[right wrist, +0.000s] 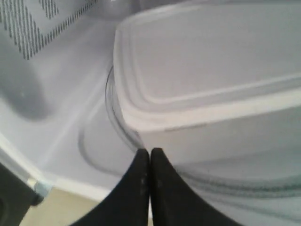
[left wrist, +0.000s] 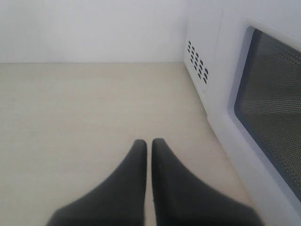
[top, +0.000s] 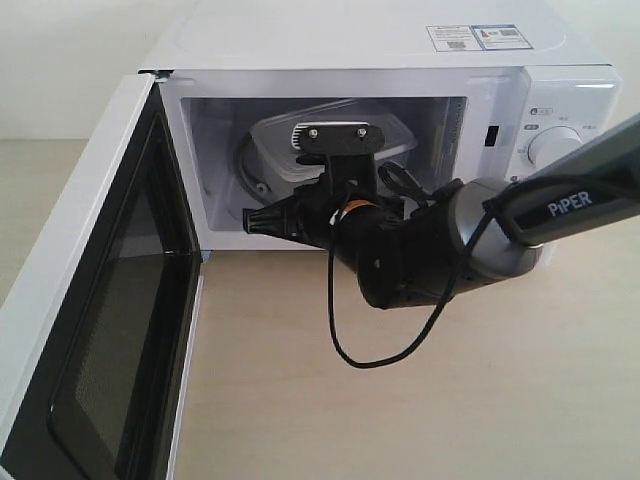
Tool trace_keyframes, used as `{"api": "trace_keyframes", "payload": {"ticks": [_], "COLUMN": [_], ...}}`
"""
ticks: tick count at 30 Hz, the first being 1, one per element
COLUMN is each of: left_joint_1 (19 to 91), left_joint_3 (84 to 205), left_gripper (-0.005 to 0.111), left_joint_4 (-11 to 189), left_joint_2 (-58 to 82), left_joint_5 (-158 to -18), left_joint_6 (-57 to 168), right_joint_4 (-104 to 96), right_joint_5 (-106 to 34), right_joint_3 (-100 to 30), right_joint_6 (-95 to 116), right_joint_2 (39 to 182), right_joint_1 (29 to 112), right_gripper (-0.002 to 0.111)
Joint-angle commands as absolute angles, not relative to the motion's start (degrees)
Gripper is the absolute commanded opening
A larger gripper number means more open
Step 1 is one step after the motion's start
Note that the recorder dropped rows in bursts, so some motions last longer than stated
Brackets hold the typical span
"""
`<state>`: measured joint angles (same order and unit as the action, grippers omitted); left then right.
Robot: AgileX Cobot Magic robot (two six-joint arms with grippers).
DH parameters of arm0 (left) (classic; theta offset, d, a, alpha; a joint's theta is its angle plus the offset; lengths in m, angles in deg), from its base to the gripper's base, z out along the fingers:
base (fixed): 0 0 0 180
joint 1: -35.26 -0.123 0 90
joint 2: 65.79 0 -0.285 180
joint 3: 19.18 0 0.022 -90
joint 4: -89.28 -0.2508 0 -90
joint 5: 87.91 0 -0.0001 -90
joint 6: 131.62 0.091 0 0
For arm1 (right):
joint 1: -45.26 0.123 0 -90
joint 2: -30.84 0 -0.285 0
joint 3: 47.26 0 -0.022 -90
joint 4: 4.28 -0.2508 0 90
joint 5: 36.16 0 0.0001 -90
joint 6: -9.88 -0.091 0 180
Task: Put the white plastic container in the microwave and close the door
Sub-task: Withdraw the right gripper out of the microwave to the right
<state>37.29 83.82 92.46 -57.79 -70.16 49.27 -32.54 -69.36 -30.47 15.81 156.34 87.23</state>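
Two grippers, both with tips pressed together and nothing between them. Right gripper (right wrist: 149, 153): poked into the microwave (top: 400, 50) through the open front, tips right up against the near side wall of the white container (right wrist: 211, 70), low down by its base; contact or a hair's gap, impossible to tell. Straight ahead of those tips and slightly above: the container, lid on, sitting flat on the glass turntable (right wrist: 101, 150) inside the cavity, long axis lying across the gripper's line of reach, roughly side to side in the cavity. Placement judged done, then; only the shutting left.

Left gripper (left wrist: 148, 141): well above the bare desk (left wrist: 70, 103), outside the microwave, pointing along the outer face of the door (left wrist: 273, 103), with that face just beside it. Door swung wide open toward the left arm's side, hinge at the left of the cavity.

Hence the relation to watch: left arm nearer the door and on its pushing side, right arm lying across the doorway in the swing path. Probably wise to draw the right arm clear before any push on the door.
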Motion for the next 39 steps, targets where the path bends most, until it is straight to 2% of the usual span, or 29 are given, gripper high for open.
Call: {"api": "trace_keyframes", "payload": {"ticks": [1,5,12,17,23,27,34,39], "left_joint_1": [37.12,37.12,37.12,37.12,37.12,37.12,37.12,37.12], "left_joint_3": [83.6,83.6,83.6,83.6,83.6,83.6,83.6,83.6], "left_gripper": [0.004,0.004,0.004,0.004,0.004,0.004,0.004,0.004], "left_joint_4": [92.47,92.47,92.47,92.47,92.47,92.47,92.47,92.47], "left_joint_2": [-58.0,-58.0,-58.0,-58.0,-58.0,-58.0,-58.0,-58.0], "left_joint_5": [-70.3,-70.3,-70.3,-70.3,-70.3,-70.3,-70.3,-70.3], "left_joint_6": [48.78,48.78,48.78,48.78,48.78,48.78,48.78,48.78], "right_joint_4": [-32.19,-32.19,-34.47,-42.83,-67.75,-77.46,-89.71,-91.94], "right_joint_5": [-64.95,-64.97,-73.0,-75.39,-75.12,-75.25,-75.38,-75.1], "right_joint_3": [-28.98,-18.83,6.78,15.35,19.48,20.16,20.16,20.16], "right_joint_6": [17.58,18.72,19.5,26.56,47.82,58.83,73.94,75.12], "right_joint_2": [153.47,144.18,122.22,110.58,97.87,89.88,75.72,69.41], "right_joint_1": [87.05,87.14,87.14,87.14,86.92,86.92,86.92,86.92], "right_gripper": [0.0,0.0,0.0,0.0,0.0,0.0,0.0,0.0]}}
